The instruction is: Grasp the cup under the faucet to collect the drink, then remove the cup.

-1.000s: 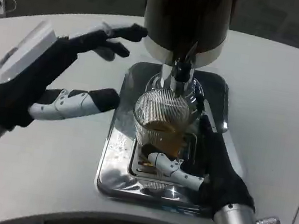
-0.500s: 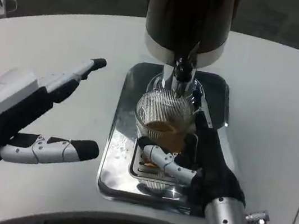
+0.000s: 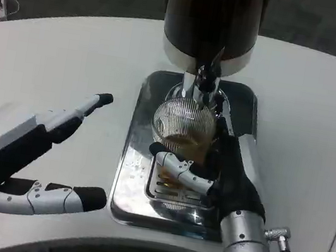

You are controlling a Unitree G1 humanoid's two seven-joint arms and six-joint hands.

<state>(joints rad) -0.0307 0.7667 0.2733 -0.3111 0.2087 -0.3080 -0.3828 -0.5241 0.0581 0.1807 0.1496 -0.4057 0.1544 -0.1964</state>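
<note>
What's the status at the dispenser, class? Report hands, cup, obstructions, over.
Right hand open around the cup under the faucet, amber drink inside. Left hand open, beside the tray. Nothing blocks the cup.

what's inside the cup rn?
The ribbed glass cup under the faucet holds amber drink, partly full. The right hand is open around its lower part, hiding the base.

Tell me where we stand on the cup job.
Done: the ribbed glass cup sits under the faucet with amber drink inside, and the right hand is open around it. In hand: collecting; I can't tell if drink is flowing. Left: gripping the cup and lifting it off the metal tray. The left hand hovers open beside the tray.
</note>
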